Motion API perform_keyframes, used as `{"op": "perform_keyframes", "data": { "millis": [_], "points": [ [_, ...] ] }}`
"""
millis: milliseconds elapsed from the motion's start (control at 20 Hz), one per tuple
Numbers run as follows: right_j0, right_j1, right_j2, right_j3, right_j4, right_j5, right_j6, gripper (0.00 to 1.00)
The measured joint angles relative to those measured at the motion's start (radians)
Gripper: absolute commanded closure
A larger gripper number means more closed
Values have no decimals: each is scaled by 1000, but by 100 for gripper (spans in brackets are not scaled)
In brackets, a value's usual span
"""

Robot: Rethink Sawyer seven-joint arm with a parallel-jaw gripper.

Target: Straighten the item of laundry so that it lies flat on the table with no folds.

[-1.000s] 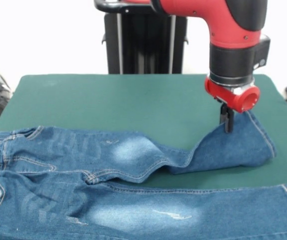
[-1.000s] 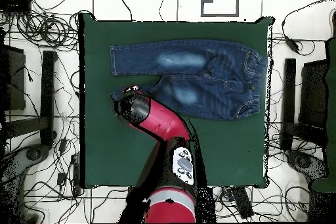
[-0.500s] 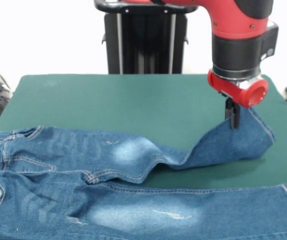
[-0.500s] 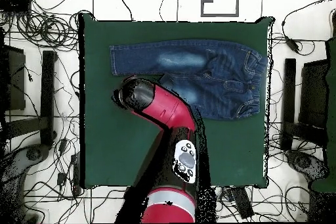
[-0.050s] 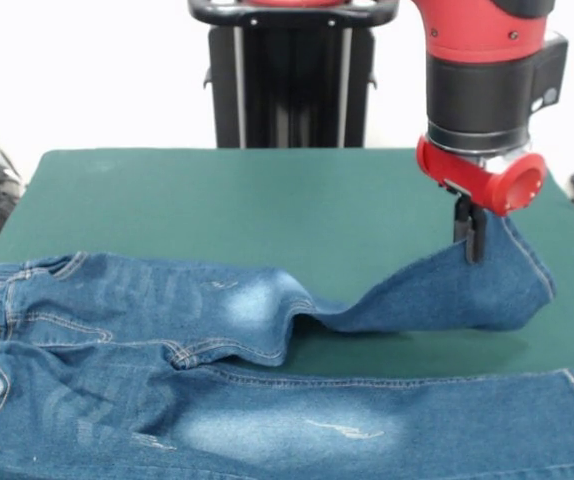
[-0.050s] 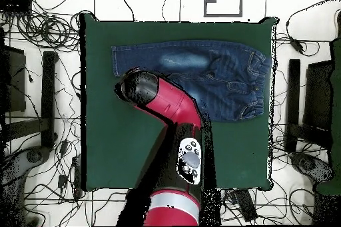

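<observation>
I see the table (image 5: 217,190), a wide rectangle covered in dark green cloth. One pair of jeans (image 5: 117,380) lies directly on it. In the front view, their waistband sits at the left edge, and one leg runs flat along the near edge to the right. The other leg rests on the cloth only near the seat; its far end is raised off the surface. The rest of the green cloth is bare.
</observation>
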Motion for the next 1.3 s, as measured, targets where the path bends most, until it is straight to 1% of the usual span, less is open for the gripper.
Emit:
{"op": "perform_keyframes", "data": {
  "millis": [250,500,550,700,750,900,1000,1200,1300],
  "points": [
    [7,3,-13,-23,1,5,1,100],
    [59,41,-80,-68,-1,30,39,100],
    [95,73,-129,-104,-6,73,81,100],
    [135,117,-181,-150,-12,144,140,100],
    [168,159,-222,-194,-18,229,204,100],
    [191,199,-247,-235,-25,328,269,100],
    [199,230,-258,-270,-36,422,322,100],
    [192,270,-264,-315,-68,551,369,100],
    [183,285,-271,-336,-83,596,370,100]
  ]
}}
